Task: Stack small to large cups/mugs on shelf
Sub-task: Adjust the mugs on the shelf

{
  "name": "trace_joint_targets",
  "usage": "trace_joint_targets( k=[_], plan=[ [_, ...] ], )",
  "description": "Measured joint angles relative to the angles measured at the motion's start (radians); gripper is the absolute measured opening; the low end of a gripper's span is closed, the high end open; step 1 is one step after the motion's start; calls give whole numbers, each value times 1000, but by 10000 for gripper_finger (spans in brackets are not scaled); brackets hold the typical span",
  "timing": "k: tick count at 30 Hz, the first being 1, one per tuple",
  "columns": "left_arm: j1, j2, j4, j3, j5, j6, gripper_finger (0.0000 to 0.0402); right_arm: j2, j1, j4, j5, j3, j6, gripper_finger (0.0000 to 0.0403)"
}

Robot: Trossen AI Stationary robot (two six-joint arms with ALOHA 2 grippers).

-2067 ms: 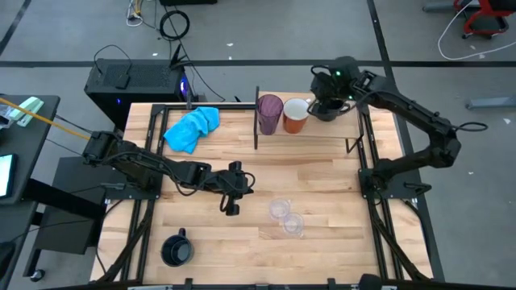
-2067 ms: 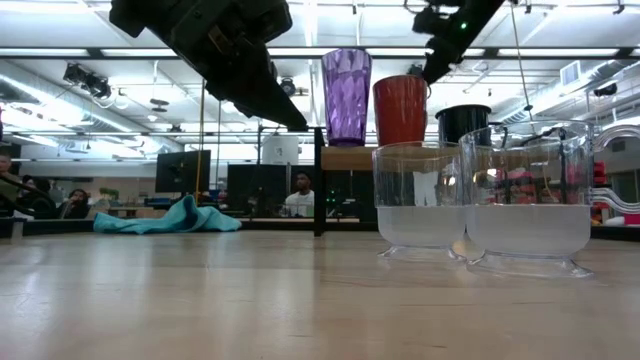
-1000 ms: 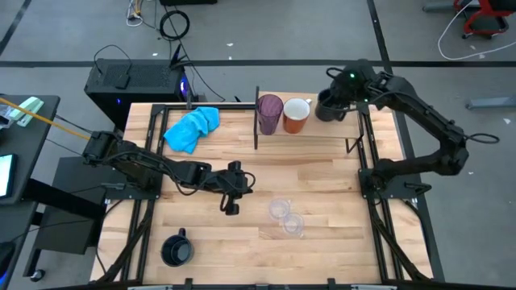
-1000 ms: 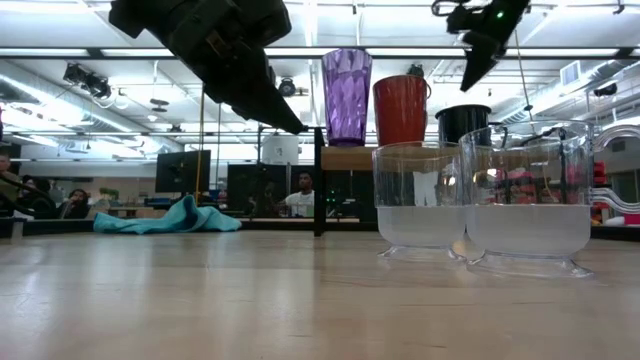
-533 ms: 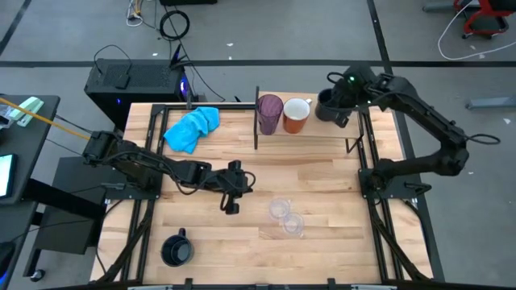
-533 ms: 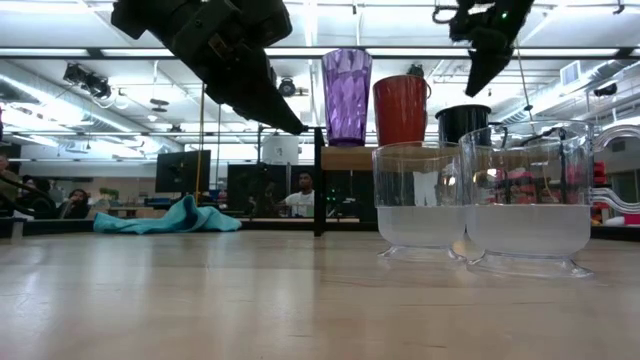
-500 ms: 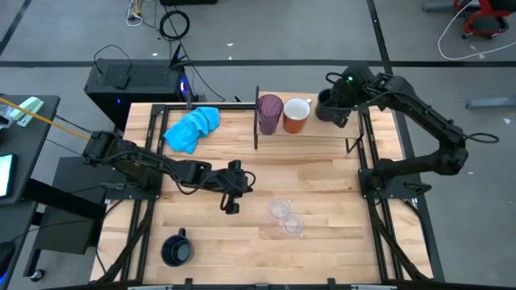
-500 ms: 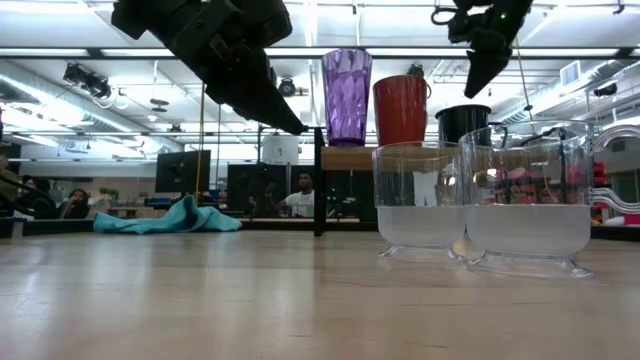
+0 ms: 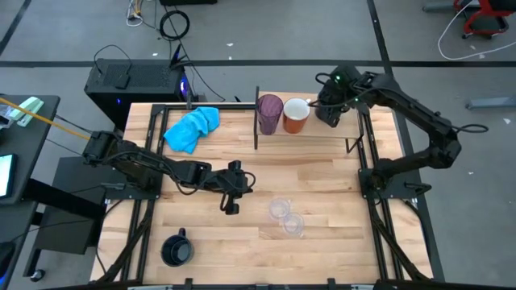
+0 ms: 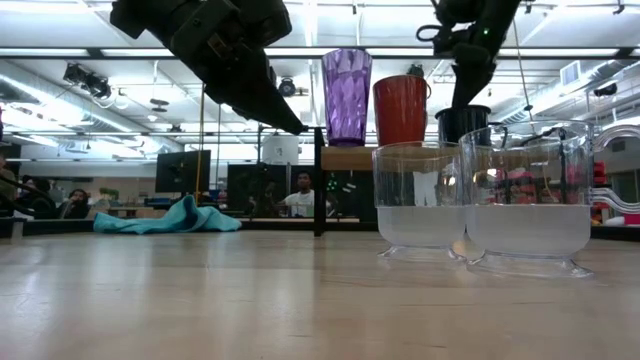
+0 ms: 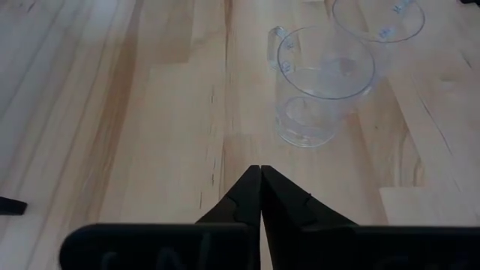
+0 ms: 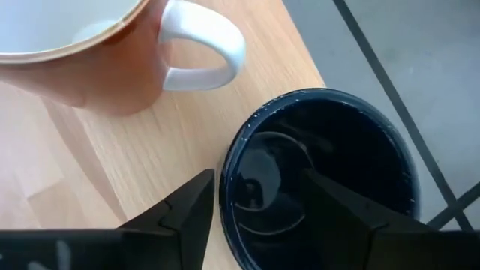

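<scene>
Looking straight down: purple tumbler [image 9: 269,113], orange mug [image 9: 296,114] and a black mug [image 9: 326,110] line up on the shelf [image 9: 310,135], right gripper [image 9: 330,103] over the black mug. Second black mug [image 9: 176,249] sits at the table's [image 9: 322,185] near left, two clear cups [image 9: 285,216] mid-table, blue cloth [image 9: 192,128] back left. Left gripper [image 9: 230,202] hovers mid-table.

Low view: same shelf row behind the clear cups.

Left wrist: fingers [image 11: 241,196] pressed together, clear cup just ahead.

Right wrist: fingers [image 12: 341,202] spread, one outside the black mug's rim, one over its inside, not pinching it; orange mug beside.
</scene>
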Motion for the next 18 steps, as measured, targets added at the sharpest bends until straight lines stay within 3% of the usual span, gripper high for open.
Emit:
trace_joint_targets(
  k=[9,18],
  plan=[
    [0,0,0,0,0,0,24,34,0,0,-11,0,-7,179],
    [0,0,-1,0,0,-1,15,40,0,-5,-12,-1,-32,106]
  ],
)
